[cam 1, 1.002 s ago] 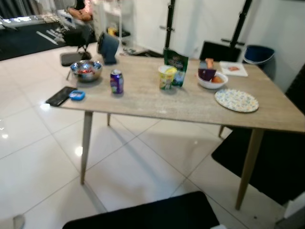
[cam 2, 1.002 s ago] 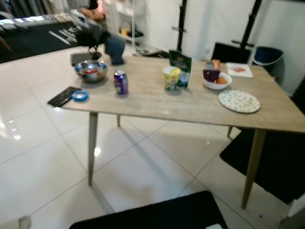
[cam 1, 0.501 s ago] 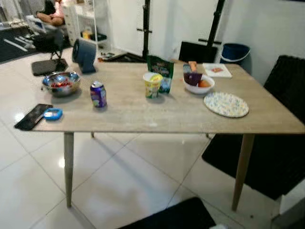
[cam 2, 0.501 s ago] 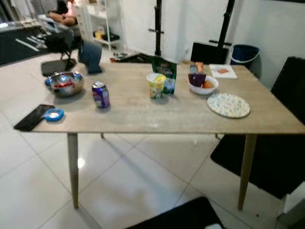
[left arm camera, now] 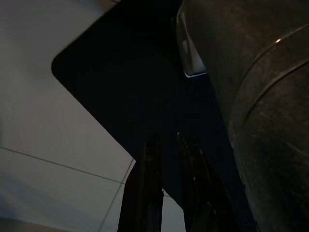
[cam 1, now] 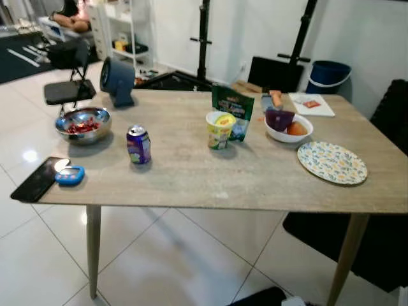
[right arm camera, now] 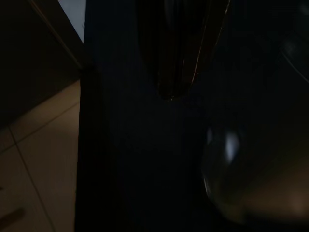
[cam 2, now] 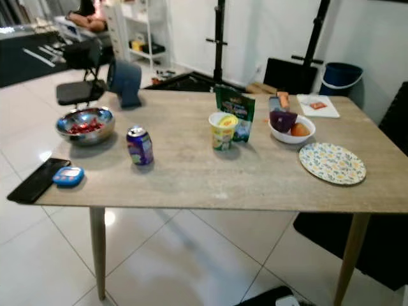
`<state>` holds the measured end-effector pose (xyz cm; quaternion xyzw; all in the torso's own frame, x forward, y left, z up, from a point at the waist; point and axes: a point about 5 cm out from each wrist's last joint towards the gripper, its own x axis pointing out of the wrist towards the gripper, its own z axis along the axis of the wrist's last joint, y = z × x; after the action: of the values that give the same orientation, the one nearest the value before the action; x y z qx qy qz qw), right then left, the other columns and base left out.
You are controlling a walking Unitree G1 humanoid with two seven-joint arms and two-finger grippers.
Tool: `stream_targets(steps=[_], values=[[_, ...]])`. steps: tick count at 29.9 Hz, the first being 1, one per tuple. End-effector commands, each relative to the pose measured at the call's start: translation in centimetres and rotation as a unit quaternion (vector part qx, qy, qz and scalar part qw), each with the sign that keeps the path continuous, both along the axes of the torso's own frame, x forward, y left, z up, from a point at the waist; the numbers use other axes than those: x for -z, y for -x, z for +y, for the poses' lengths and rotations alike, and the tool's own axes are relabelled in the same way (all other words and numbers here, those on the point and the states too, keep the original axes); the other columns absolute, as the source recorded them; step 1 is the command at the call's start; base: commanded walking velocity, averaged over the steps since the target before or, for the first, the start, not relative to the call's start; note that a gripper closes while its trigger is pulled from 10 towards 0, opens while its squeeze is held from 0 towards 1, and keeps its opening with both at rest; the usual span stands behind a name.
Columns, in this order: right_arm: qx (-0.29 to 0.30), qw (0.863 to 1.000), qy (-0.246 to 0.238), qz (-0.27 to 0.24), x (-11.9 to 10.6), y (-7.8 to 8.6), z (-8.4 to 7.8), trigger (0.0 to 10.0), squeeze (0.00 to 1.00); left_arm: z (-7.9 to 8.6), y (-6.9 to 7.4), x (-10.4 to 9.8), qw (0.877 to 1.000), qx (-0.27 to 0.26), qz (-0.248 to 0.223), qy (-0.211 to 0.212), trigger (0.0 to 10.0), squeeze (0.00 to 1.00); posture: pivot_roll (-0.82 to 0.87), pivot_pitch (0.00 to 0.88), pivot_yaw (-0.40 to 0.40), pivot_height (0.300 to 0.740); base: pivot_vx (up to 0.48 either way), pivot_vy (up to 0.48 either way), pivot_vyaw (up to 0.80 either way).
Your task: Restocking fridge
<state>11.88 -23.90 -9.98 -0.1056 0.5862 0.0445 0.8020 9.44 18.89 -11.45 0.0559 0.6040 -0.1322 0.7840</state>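
A light wooden table (cam 1: 191, 182) stands in front of me with food on it. On it are a purple drink can (cam 1: 138, 145), a yellow cup (cam 1: 219, 129), a green bag (cam 1: 233, 113) behind the cup, a steel bowl of red food (cam 1: 83, 123), and a white bowl (cam 1: 288, 128) holding an orange and a purple item. Both arms are moving, low over the floor. My left gripper (left arm camera: 166, 183) is slightly open with nothing in it, above a dark mat. My right gripper (right arm camera: 169, 72) shows as one dark tapered shape, shut.
A patterned plate (cam 1: 331, 162) lies at the table's right end; a black phone (cam 1: 36, 180) and a blue device (cam 1: 69, 174) at its left corner. A grey speaker (cam 1: 118, 80), a black chair (cam 1: 67, 86), a blue bin (cam 1: 329, 74) and black stands (cam 1: 203, 38) lie beyond. White tiled floor surrounds the table.
The camera has come closer and turned, so the table looks nearer and larger. The things on the table keep their places.
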Motion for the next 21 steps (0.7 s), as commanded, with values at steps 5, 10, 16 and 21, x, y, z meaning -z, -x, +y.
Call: stream_targets(steps=[5,10,16,21], values=[[-0.001,1.0,0.0,-0.009,-0.17,-0.59,0.07,10.0,0.0,-1.27,-2.97,-0.68,0.998,-0.017,-0.058,0.017,10.0,0.0,-0.05,0.0,0.001,0.74,0.0,0.0,0.0],[-0.002,1.0,-0.001,-0.009,-0.14,-0.59,0.18,10.0,0.0,-1.49,-3.06,-0.71,0.998,-0.017,-0.06,0.026,10.0,0.0,-0.05,0.0,0.001,0.74,0.0,0.0,0.0],[-0.003,1.0,-0.001,-0.009,-0.11,-0.56,0.24,10.0,0.0,-1.62,-2.92,-0.68,0.998,-0.015,-0.054,0.035,10.0,0.0,-0.05,0.0,0.001,0.74,0.0,-0.219,0.0],[-0.004,1.0,-0.001,-0.008,-0.1,-0.55,0.29,10.0,0.0,-0.83,-2.48,-0.61,0.998,-0.028,-0.055,0.022,10.0,0.0,-0.05,0.0,-0.001,0.74,0.0,-0.272,0.0]])
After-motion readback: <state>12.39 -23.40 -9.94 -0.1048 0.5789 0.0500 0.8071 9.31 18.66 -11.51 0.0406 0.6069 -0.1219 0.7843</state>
